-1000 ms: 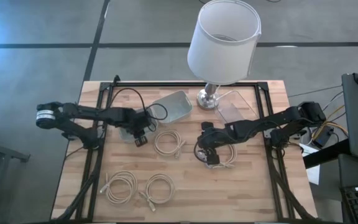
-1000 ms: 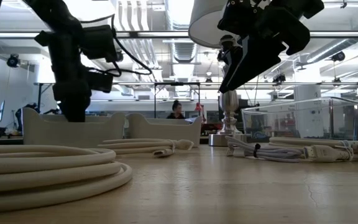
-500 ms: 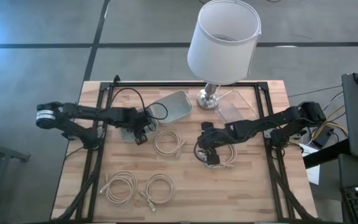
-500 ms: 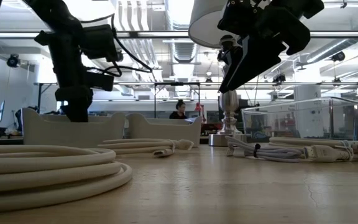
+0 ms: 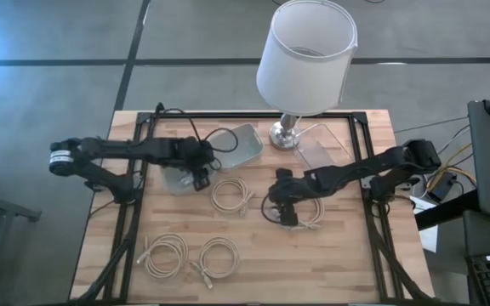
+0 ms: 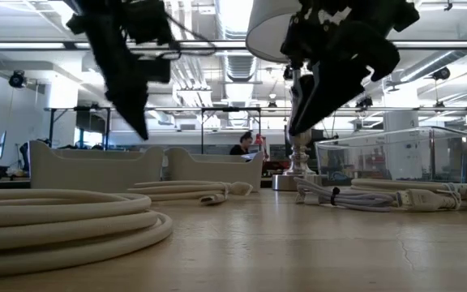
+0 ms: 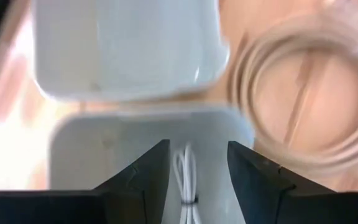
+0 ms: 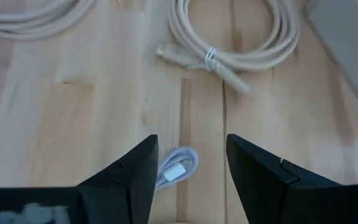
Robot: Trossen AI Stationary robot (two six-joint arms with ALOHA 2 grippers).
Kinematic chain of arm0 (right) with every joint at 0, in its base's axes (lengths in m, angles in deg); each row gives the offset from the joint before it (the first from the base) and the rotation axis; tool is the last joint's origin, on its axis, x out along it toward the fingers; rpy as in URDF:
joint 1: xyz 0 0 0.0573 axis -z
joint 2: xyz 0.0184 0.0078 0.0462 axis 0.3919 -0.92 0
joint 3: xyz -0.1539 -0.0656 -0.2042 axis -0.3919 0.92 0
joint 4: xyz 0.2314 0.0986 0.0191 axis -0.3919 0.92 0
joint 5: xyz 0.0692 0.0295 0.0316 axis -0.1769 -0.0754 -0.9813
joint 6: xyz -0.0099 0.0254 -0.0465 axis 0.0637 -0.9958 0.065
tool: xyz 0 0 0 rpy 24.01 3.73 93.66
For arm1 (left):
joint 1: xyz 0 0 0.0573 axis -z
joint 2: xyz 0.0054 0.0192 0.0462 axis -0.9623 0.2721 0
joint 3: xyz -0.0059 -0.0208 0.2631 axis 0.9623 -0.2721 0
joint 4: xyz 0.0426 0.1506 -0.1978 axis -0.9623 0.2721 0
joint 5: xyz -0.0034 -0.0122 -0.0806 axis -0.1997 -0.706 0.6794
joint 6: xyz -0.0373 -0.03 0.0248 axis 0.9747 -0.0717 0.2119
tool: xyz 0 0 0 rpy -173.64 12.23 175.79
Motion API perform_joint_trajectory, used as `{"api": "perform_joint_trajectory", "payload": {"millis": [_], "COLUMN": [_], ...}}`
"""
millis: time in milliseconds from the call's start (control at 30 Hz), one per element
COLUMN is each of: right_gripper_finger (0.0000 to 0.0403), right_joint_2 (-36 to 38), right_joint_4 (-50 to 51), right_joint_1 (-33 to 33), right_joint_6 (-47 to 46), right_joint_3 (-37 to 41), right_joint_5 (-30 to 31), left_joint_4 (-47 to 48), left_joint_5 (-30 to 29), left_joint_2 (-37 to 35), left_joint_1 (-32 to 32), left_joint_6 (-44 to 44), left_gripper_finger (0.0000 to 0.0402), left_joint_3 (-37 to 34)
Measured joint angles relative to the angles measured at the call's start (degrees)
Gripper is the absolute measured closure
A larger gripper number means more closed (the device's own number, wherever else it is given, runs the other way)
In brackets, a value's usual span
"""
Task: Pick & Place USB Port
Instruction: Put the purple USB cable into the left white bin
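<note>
On the table we count two arms, the left arm and the right arm. One lamp stands at the rear edge. Beside it we count one clear box and two white trays, one tray near the lamp and a second tray toward the left edge. We count six cables: four cream coils, one pale bundle, and one white cable in the second tray.
</note>
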Motion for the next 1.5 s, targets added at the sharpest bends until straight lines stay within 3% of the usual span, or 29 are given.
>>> {"api": "perform_joint_trajectory", "payload": {"millis": [200, 800, 1000, 1167, 1500], "right_gripper_finger": [0.0216, 0.0216, 0.0219, 0.0253, 0.0378], "right_joint_2": [-3.7, -12.7, -15.2, -14.7, -13.7], "right_joint_4": [3.1, 3.7, 3.7, 4.4, 3.8], "right_joint_1": [0.2, 0.2, 0.3, 0.3, 0.1], "right_joint_6": [-9.4, -27.6, -27.6, -27.2, -24.0], "right_joint_3": [0.0, -2.1, -2.4, -2.8, -2.7], "right_joint_5": [0.0, -0.1, -0.7, -0.9, -5.2], "left_joint_4": [-3.4, -8.2, -8.4, -8.8, -9.1], "left_joint_5": [0.0, 0.0, 0.0, 0.0, 0.0], "left_joint_2": [-0.1, -0.1, -0.1, -0.1, -0.1], "left_joint_1": [0.2, 0.2, 0.2, 0.2, 0.2], "left_joint_6": [-0.2, -3.6, -3.7, -3.7, -3.7], "left_gripper_finger": [0.0239, 0.0239, 0.0239, 0.0239, 0.0239], "left_joint_3": [3.7, 3.1, 3.1, 3.1, 3.1]}}
